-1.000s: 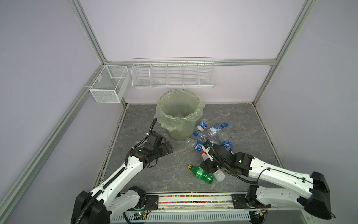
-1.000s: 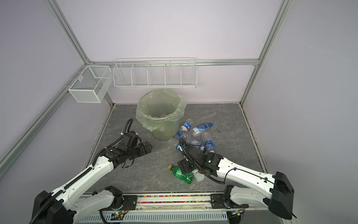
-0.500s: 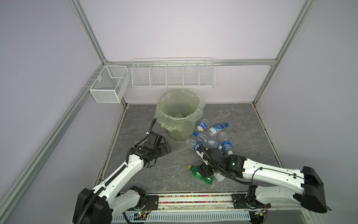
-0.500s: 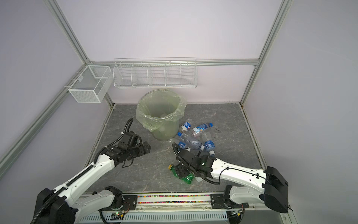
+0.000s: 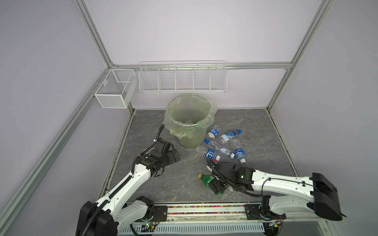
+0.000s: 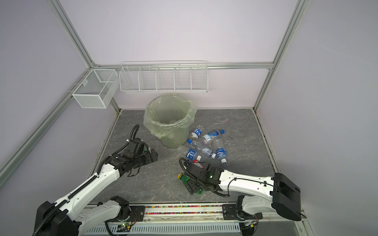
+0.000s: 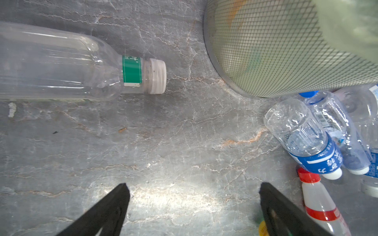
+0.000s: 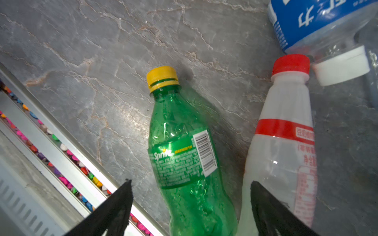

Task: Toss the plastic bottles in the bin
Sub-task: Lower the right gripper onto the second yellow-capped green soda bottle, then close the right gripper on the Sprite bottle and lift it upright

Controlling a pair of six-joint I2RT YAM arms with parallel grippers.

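The bin (image 5: 190,122) (image 6: 169,122) stands at the back middle of the grey floor, and its mesh wall (image 7: 286,51) fills a corner of the left wrist view. Several blue-labelled plastic bottles (image 5: 223,147) (image 6: 204,151) lie in a heap right of it. A green bottle (image 8: 184,153) (image 5: 205,178) with a yellow cap lies near the front rail, between the open fingers of my right gripper (image 8: 191,182) (image 5: 216,181). A white red-capped bottle (image 8: 284,143) lies beside it. My left gripper (image 7: 193,185) (image 5: 172,158) is open over bare floor, near a clear bottle (image 7: 61,65).
Two white wire baskets (image 5: 183,78) (image 5: 114,92) hang on the back wall and the left frame. The front rail with coloured beads (image 8: 61,147) (image 5: 204,206) runs close beside the green bottle. Frame posts and walls close in both sides.
My right gripper has moved forward, down over the green bottle, and its jaws have widened a little. The left arm has hardly moved.
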